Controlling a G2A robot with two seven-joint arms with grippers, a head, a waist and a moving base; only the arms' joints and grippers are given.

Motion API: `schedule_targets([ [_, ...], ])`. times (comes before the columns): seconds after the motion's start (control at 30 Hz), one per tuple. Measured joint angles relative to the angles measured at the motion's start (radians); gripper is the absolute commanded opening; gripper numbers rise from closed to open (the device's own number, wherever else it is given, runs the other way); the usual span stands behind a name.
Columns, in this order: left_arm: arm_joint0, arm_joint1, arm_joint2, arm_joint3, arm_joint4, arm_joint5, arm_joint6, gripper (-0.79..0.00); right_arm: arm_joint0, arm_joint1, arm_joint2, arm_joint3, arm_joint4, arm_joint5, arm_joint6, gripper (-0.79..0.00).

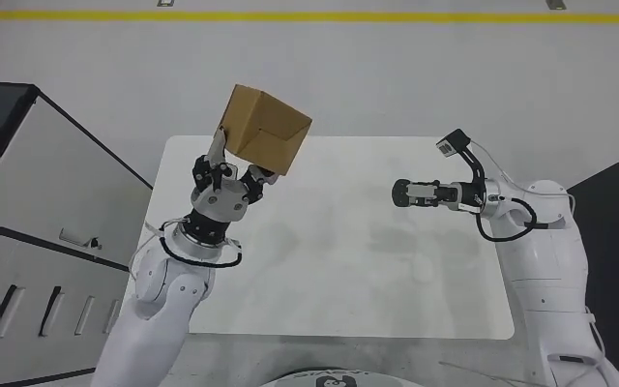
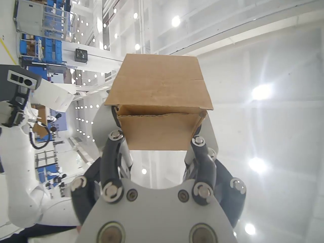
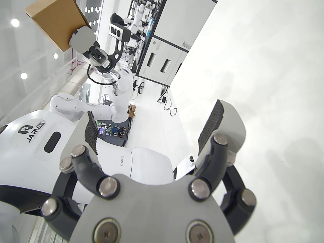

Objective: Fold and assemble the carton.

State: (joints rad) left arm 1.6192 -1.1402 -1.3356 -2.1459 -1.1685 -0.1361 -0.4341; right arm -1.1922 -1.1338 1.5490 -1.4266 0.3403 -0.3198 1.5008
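Note:
A brown cardboard carton (image 1: 264, 127), folded into a box shape, is held up in the air over the table's far left corner. My left gripper (image 1: 239, 164) is shut on its lower end. In the left wrist view the carton (image 2: 159, 89) sits clamped between the two pads, a flap edge facing the camera. The right wrist view shows the carton (image 3: 57, 18) far off, tilted, in the left gripper. My right gripper (image 1: 398, 192) hangs over the right side of the table, open, with nothing between its fingers (image 3: 217, 122).
The white table (image 1: 368, 271) carries nothing else. A grey cabinet (image 1: 48, 223) stands close to the table's left edge. A yellow line (image 1: 309, 15) runs across the floor beyond the table.

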Motion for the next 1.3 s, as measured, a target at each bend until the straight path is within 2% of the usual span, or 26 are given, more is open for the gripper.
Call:
schedule_targets([
  [0.2,0.027,-0.007,-0.035,-0.034,-0.415,0.134,0.018,-0.785,0.0,0.0,0.0,0.0,0.0,0.0,0.0,0.0],
  [0.5,0.062,-0.009,-0.101,-0.054,-0.786,0.358,0.062,-0.785,0.0,0.0,0.0,0.0,0.0,0.0,0.0,0.0],
  [0.67,0.065,-0.008,-0.114,-0.046,-0.919,0.491,0.12,-0.785,0.0,0.0,0.0,0.0,0.0,0.0,0.0,0.0],
  [0.9,0.062,-0.007,-0.102,-0.038,-1.026,0.628,0.173,-0.785,0.0,0.0,0.0,0.0,0.0,0.0,0.0,0.0],
  [1.1,0.058,-0.009,-0.082,-0.04,-1.113,0.676,0.207,-0.785,0.0,0.0,0.0,0.0,0.0,0.0,0.0,0.0],
  [1.3,0.045,-0.012,-0.073,-0.044,-1.227,0.675,0.247,-0.785,0.0,0.0,0.0,0.0,0.0,0.0,0.0,0.0],
])
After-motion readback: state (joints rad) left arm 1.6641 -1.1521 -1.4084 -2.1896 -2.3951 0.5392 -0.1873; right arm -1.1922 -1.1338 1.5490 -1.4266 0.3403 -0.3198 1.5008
